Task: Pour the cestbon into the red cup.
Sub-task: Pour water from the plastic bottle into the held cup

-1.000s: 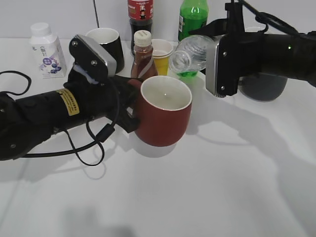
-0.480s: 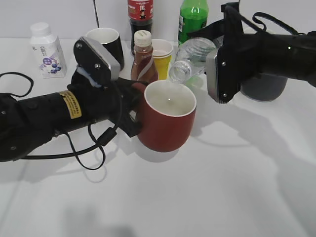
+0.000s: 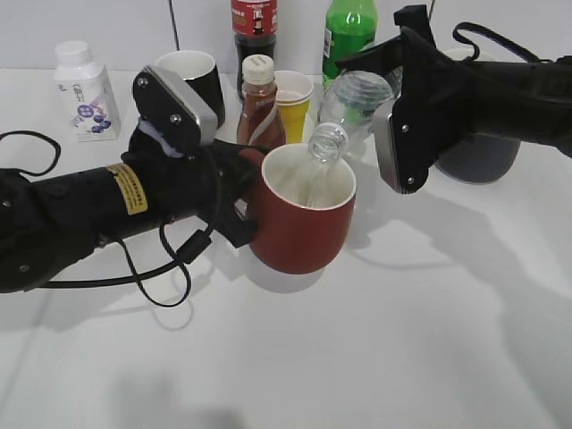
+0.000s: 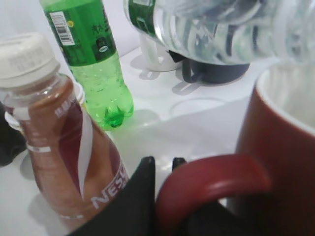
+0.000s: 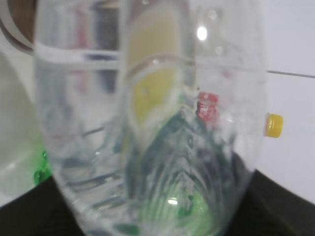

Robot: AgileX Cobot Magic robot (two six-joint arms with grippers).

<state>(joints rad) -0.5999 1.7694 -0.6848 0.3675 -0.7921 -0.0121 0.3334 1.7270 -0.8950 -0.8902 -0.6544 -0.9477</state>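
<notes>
Cestbon (image 3: pixel 353 100) tipped steeply, open neck over the red cup (image 3: pixel 302 221), clamped in the right pincer (image 3: pixel 393 107). Cup lifted slightly off the bench (image 3: pixel 375 357), handle (image 4: pixel 211 184) pinched in the left pincer (image 3: pixel 234 192). Brown Nescafe bottle (image 3: pixel 259 103) just behind.

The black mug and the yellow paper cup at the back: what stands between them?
In the exterior view, the brown Nescafe bottle with its cream cap stands between the black mug and the yellow paper cup.
</notes>
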